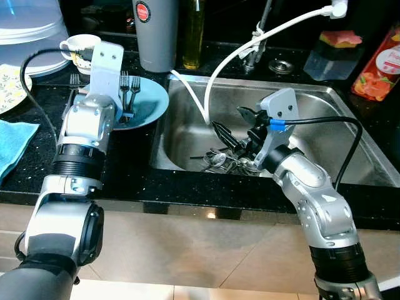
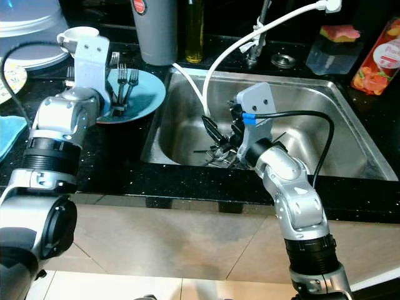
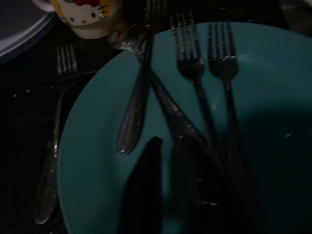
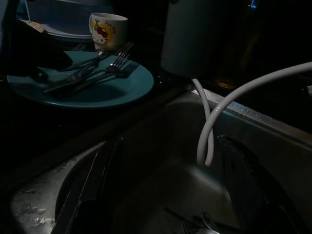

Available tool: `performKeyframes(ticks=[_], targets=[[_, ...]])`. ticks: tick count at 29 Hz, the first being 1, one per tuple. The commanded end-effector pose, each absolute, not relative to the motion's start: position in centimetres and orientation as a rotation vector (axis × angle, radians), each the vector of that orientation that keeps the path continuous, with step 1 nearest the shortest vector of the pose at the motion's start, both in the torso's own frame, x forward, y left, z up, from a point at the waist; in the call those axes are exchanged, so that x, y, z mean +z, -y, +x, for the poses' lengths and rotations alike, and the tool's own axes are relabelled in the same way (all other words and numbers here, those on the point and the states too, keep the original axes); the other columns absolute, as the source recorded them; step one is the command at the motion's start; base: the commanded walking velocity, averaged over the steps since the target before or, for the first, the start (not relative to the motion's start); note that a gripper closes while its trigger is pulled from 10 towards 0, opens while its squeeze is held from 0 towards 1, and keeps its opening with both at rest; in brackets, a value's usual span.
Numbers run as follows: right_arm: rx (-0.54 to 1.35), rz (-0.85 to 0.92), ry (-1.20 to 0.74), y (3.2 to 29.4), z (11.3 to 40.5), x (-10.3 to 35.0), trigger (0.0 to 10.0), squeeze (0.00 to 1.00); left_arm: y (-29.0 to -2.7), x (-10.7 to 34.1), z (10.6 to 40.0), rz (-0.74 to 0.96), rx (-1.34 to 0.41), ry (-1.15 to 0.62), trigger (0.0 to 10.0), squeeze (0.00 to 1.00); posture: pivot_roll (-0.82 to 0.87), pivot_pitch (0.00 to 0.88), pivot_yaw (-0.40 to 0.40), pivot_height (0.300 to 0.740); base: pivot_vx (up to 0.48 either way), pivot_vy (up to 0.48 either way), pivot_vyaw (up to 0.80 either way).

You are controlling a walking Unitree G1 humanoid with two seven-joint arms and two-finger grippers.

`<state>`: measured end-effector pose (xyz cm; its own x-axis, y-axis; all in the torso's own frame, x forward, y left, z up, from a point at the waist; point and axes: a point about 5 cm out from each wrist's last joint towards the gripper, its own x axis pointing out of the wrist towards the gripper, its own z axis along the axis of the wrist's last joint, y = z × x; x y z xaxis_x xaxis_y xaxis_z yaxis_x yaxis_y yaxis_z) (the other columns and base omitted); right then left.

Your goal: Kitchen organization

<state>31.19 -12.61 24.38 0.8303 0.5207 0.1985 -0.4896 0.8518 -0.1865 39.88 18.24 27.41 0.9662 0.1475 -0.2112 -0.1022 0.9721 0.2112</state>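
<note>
— Where does the right pincer [image 1: 232, 128] stand?

— Fingers apart, up over the steel sink [image 1: 350, 134], above loose cutlery [image 1: 225, 161]; the white hose [image 1: 215, 75] hangs just beside it and could snag.

— And the left pincer [image 3: 165, 195]?

— Over the teal plate [image 1: 149, 103] of forks [image 3: 214, 73] on the bench [image 1: 37, 181], grip unclear; a nudge might scatter them toward the mug [image 1: 78, 50].
</note>
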Motion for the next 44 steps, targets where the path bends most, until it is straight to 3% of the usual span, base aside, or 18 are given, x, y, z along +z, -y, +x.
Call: performKeyframes(ticks=[1, 6, 7, 8, 23, 24, 25, 26, 27, 35, 36, 37, 38, 40, 41, 42, 43, 44], targets=[[0.535, -0.122, 0.238, 12.8, 31.2, 24.4, 10.0, 0.0, -18.7, 26.8, 40.0, 0.197, 0.149, -0.269, 10.0, 1.0, 0.22, 0.054, -0.036, 0.74, 0.0, 0.0, 0.0], [0.54, -0.118, 0.239, 12.6, 31.2, 24.4, 10.0, 0.0, -18.7, 26.3, 40.3, 0.137, 0.177, -0.293, 10.0, 1.0, 0.22, 0.056, -0.039, 0.74, 0.0, 0.0, 0.0], [0.543, -0.116, 0.24, 12.5, 31.2, 24.4, 10.0, 0.0, -18.5, 26.2, 40.4, 0.101, 0.184, -0.304, 10.0, 0.77, 0.22, 0.056, -0.039, 0.74, 0.0, 0.0, 0.0], [0.546, -0.114, 0.241, 12.4, 31.2, 24.5, 10.0, 0.0, -18.3, 26.1, 40.6, 0.058, 0.186, -0.315, 10.0, 0.0, 0.22, 0.062, -0.039, 0.74, 0.0, 0.0, 0.0], [0.545, -0.097, 0.249, 12.0, 31.0, 24.5, 10.0, 0.0, -17.5, 26.0, 41.2, -0.032, 0.188, -0.327, 10.0, 0.0, 0.22, 0.074, -0.03, 0.74, 0.0, 0.0, 0.0], [0.546, -0.096, 0.249, 12.0, 31.1, 24.5, 10.0, 0.0, -17.2, 26.1, 41.3, -0.038, 0.175, -0.32, 9.2, 0.0, 0.22, 0.073, -0.031, 0.74, 0.0, 0.0, 0.0], [0.547, -0.096, 0.25, 11.9, 31.1, 24.5, 10.0, 0.0, -16.9, 26.2, 41.4, -0.041, 0.157, -0.314, 4.8, 0.0, 0.22, 0.073, -0.032, 0.74, 0.0, 0.0, 0.0], [0.548, -0.096, 0.251, 11.9, 31.1, 24.5, 10.0, 0.0, -16.7, 26.2, 41.5, -0.042, 0.146, -0.311, 3.1, 0.0, 0.22, 0.073, -0.031, 0.74, 0.0, 0.0, 0.0], [0.548, -0.095, 0.253, 11.9, 31.1, 24.6, 10.0, 0.0, -16.5, 26.2, 41.5, -0.043, 0.142, -0.312, 0.0, 0.0, 0.22, 0.072, -0.03, 0.74, 0.0, 0.0, 0.0], [0.539, -0.094, 0.251, 12.1, 31.0, 24.5, 10.0, 0.0, -16.9, 27.0, 41.6, -0.019, 0.178, -0.277, 0.0, 0.0, 0.22, 0.075, -0.03, 0.74, 0.0, 0.0, 0.0], [0.54, -0.093, 0.251, 12.1, 31.0, 24.5, 10.0, 0.0, -17.5, 27.7, 41.6, 0.021, 0.218, -0.248, 4.7, 0.0, 0.22, 0.075, -0.029, 0.74, 0.0, 0.0, 0.0], [0.54, -0.092, 0.252, 12.0, 31.0, 24.5, 10.0, 0.0, -17.9, 28.1, 41.6, 0.049, 0.237, -0.23, 8.6, 0.0, 0.22, 0.075, -0.029, 0.74, 0.0, 0.0, 0.0], [0.539, -0.091, 0.254, 12.0, 31.0, 24.6, 10.0, 0.0, -18.4, 28.6, 41.5, 0.075, 0.266, -0.21, 10.0, 0.0, 0.22, 0.076, -0.029, 0.74, 0.0, 0.0, 0.0], [0.538, -0.09, 0.255, 12.0, 31.0, 24.6, 10.0, 0.0, -18.8, 29.0, 41.4, 0.092, 0.284, -0.198, 10.0, 0.0, 0.22, 0.076, -0.029, 0.74, 0.0, 0.0, 0.0], [0.535, -0.089, 0.256, 12.0, 31.1, 24.6, 10.0, 0.0, -19.7, 29.5, 41.3, 0.123, 0.323, -0.18, 10.0, 0.67, 0.23, 0.077, -0.032, 0.74, 0.0, 0.0, 0.0], [0.535, -0.089, 0.256, 12.0, 31.1, 24.6, 10.0, 0.0, -19.7, 29.5, 41.3, 0.123, 0.323, -0.18, 10.0, 0.67, 0.23, 0.077, -0.032, 0.74, 0.0, 0.0, 0.0], [0.535, -0.088, 0.256, 12.1, 31.1, 24.6, 10.0, 0.0, -20.1, 29.6, 41.2, 0.13, 0.335, -0.177, 10.0, 1.0, 0.23, 0.077, -0.033, 0.74, 0.0, 0.0, 0.0], [0.534, -0.088, 0.256, 12.1, 31.1, 24.6, 10.0, 0.0, -20.5, 29.7, 41.1, 0.13, 0.347, -0.178, 10.0, 1.0, 0.23, 0.077, -0.033, 0.74, 0.0, 0.0, 0.0]])
